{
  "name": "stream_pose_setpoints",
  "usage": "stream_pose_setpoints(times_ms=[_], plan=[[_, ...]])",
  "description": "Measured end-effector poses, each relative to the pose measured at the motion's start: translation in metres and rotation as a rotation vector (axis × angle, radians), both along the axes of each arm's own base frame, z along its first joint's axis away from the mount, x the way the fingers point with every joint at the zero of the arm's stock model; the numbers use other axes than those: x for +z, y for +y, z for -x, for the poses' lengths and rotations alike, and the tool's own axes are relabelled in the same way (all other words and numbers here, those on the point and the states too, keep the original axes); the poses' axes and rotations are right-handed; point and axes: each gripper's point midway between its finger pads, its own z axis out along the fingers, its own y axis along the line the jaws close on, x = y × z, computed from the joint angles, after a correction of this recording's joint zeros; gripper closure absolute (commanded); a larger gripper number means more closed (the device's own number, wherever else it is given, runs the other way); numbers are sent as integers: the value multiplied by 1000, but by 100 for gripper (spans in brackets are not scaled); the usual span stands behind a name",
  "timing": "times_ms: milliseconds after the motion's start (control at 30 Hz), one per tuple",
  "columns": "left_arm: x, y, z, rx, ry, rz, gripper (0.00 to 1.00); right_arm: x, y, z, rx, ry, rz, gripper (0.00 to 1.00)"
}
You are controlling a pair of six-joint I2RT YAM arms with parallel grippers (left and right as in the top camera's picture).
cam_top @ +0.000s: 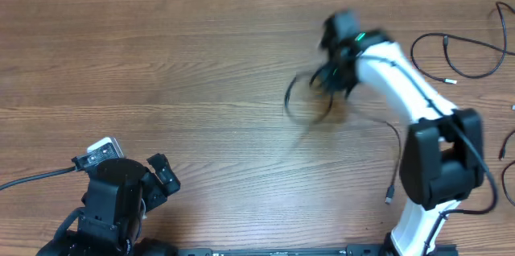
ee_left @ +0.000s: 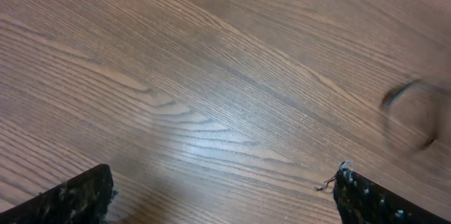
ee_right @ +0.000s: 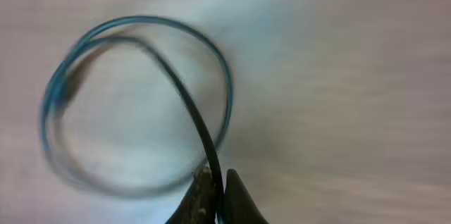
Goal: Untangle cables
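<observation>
Pinched in the right gripper, jaws clamped together, is 1 thin black cable; its coiled loop spreads up and left from the tips, blurred. Overhead, that coil lies just left of this gripper, mid-tabletop, with another cable well apart to the right. Left gripper, jaws wide apart and empty, sits much farther off

Arms: two. Grippers: two, left gripper and right gripper. Cables: two sure. Looped cable at right gripper's tips, loose cable well off its outer side. Edge strands uncountable. Table: one.
</observation>
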Motion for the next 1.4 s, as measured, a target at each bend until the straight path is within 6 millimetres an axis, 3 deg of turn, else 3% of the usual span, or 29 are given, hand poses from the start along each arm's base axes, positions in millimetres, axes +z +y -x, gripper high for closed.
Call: stream_pose_setpoints(times_ms=[100,300,400,533,700,833,900,1033,1200,1233,1300,1333,1367,1400], plan=[[0,0,0,0,0,0,1,28,-38,-25,-80,-103,29,96],[0,0,0,0,0,0,0,34,-104,-38,-196,-151,59,96],[0,0,0,0,0,0,0,32,-120,-45,-227,-170,17,96],[0,0,0,0,0,0,1,22,-124,-58,-232,-190,-85,96],[0,0,0,0,0,0,0,18,-107,-93,-180,-296,-168,96],[0,0,0,0,0,0,1,44,-90,-130,-125,-477,-201,96],[0,0,0,1,0,0,0,67,-82,-150,-96,-592,-216,96],[0,0,0,0,0,0,1,97,-79,-170,-69,-734,-229,96],[0,0,0,1,0,0,0,107,-79,-183,-60,-809,-232,96],[0,0,0,1,0,0,0,103,-79,-185,-60,-805,-231,89],[0,0,0,0,0,0,0,83,-79,-186,-68,-764,-233,63],[0,0,0,0,0,0,0,69,-79,-185,-70,-726,-230,46],[0,0,0,1,0,0,0,53,-79,-182,-77,-682,-230,11],[0,0,0,0,0,0,0,37,-79,-178,-83,-633,-229,0]])
